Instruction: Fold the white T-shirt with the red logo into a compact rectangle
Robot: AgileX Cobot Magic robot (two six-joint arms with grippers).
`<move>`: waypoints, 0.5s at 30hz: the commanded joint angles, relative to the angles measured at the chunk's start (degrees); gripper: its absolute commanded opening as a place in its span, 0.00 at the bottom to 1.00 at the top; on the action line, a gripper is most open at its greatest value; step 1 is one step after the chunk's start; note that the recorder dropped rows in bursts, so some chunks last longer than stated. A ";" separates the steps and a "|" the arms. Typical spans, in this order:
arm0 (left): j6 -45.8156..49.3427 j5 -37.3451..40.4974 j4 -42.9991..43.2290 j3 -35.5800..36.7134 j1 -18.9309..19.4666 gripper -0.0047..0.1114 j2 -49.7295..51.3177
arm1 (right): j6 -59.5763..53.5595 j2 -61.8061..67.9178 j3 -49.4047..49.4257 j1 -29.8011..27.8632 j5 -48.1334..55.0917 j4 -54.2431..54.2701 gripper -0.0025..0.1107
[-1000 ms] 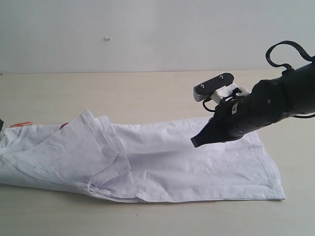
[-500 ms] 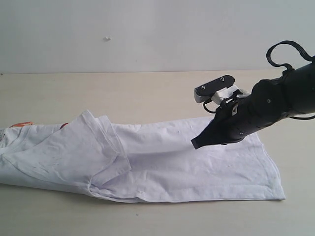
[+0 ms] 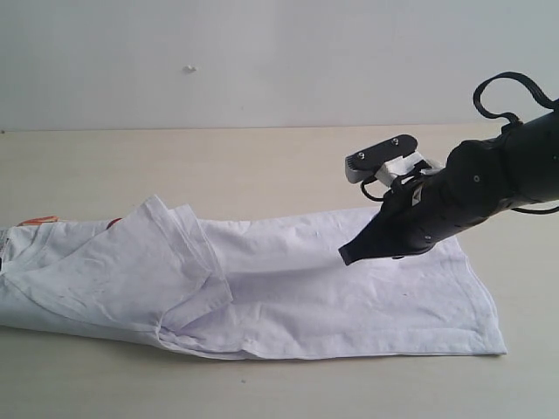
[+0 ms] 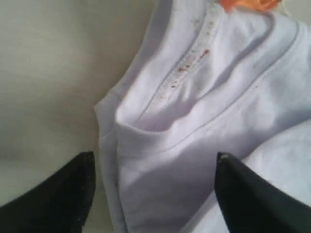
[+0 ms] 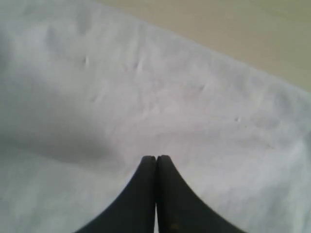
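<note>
Okay, white T-shirt [image 3: 288, 288] lies as a long folded strip across the worktop [image 3: 262, 166]. Left hand [image 4: 155, 156] spread over what looks like the collar end, holding nothing. Right hand [image 3: 347, 255] pressed together, empty, above the hem half. For the crosswise fold, pinch every layer and keep the edges aligned.

Beige table [image 3: 262, 166]. One shirt [image 3: 306, 297] lies flat on it, folded long, hem end below the right gripper [image 3: 347, 255].

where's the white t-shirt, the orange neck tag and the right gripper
white T-shirt [image 3: 349, 297], exterior view, flat body panel
orange neck tag [image 4: 248, 4], left wrist view, its visible edge by the collar
right gripper [image 3: 344, 255], exterior view, tip of the shut fingers
</note>
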 commanded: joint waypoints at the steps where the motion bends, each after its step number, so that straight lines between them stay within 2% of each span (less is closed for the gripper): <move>1: -0.52 -0.73 0.26 -0.29 0.13 0.62 1.14 | 0.14 -0.35 -0.13 0.12 0.54 0.24 0.02; 10: -0.06 -1.08 -2.35 -0.29 0.13 0.61 4.53 | 0.03 -0.35 -0.13 0.12 0.68 0.24 0.02; 15: 6.58 2.56 -10.13 -0.29 0.13 0.51 4.91 | 0.03 -0.35 -0.13 0.12 0.67 0.13 0.02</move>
